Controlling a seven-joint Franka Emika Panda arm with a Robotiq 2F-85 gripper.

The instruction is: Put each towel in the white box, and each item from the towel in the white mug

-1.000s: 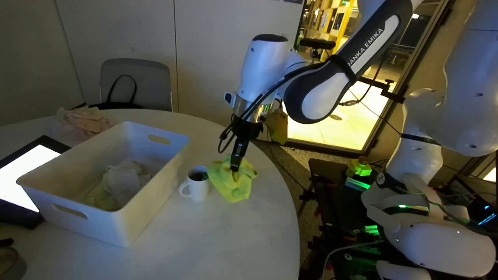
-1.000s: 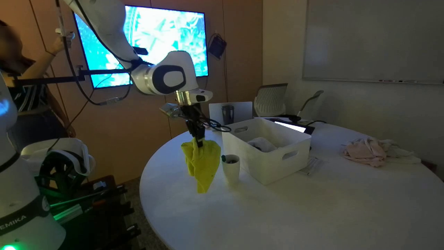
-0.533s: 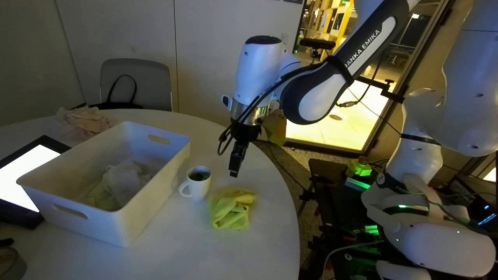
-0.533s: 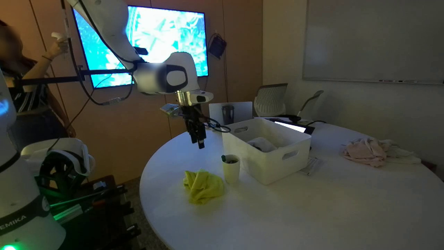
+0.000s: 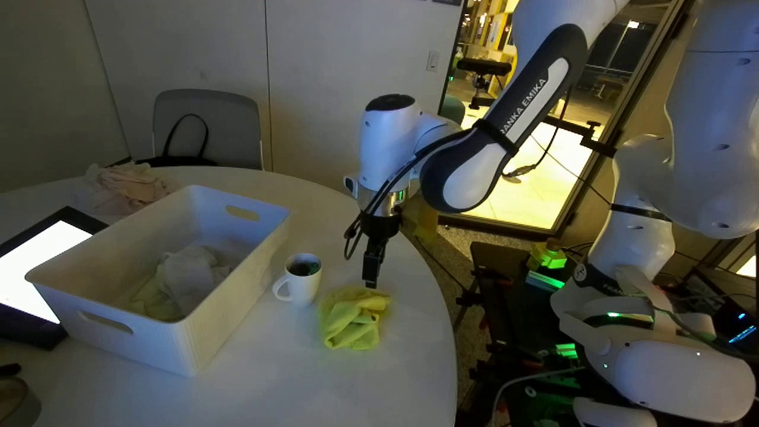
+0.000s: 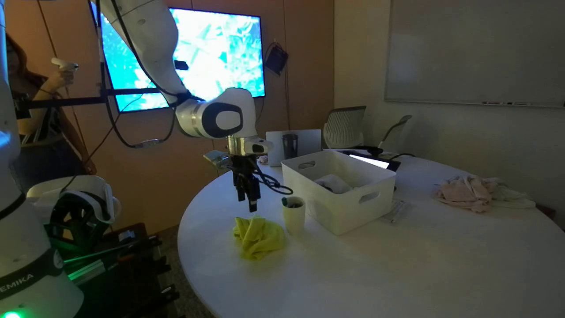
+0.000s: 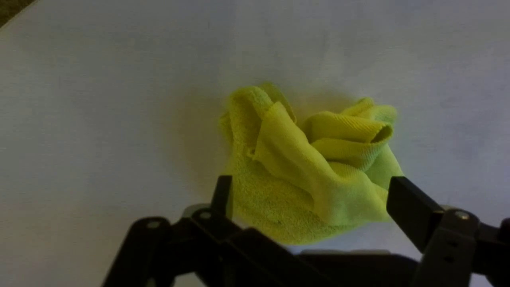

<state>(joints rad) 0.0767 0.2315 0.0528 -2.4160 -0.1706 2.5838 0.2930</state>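
The tool (image 7: pixel 310 187) stands wide and holds nothing. Its fingers (image 7: pixel 412 211) point down at the towel (image 7: pixel 303 171), which lies beneath them in both exterior views — no contact can be made out. In the wrist view the rumpled heap nearly spans the gap from finger to finger, so the coming move likely calls for little more than a straight drop. The heap has no clear long axis; its main fold runs slantwise across the gap, and closing should pinch that ridge. With a single arm at work, no choice of arm arises.

The towel rests on the surface (image 5: pixel 332 391), just beside the mug (image 5: pixel 303 286), which stands between it and the box (image 5: pixel 237 314). A dark green item (image 6: pixel 284 202) shows at the mug's mouth. In the box lies crumpled cloth (image 5: pixel 181 284) — perhaps another towel already stowed.

A second ago the towel hung from the tool; half a second ago it already lay as it does now, with the tool higher. Since then the tool has come down over it, fingers spread.
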